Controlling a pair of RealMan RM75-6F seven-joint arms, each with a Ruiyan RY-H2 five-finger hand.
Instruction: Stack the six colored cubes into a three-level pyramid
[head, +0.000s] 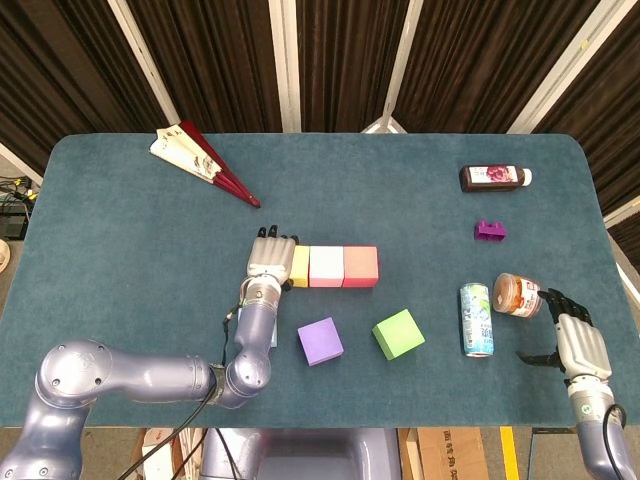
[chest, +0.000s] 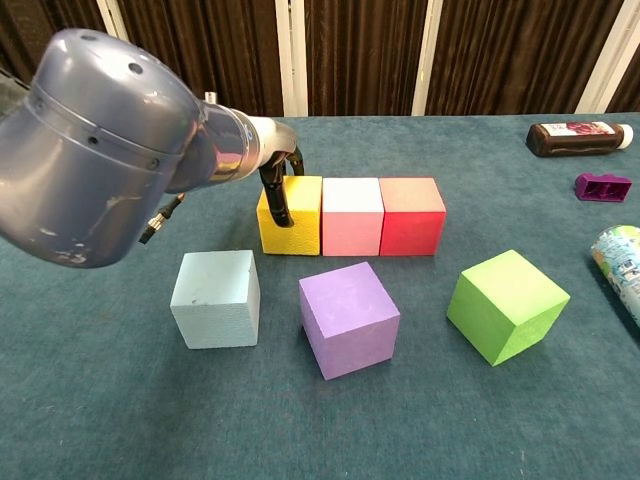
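From above, the left hand (head: 268, 256) covers most of the yellow cube (head: 299, 266), and its arm hides most of the light blue cube (head: 272, 328). In the chest view, the can (chest: 622, 258) is cut off at the right edge. The bottle (head: 493, 178) label is too small to read.
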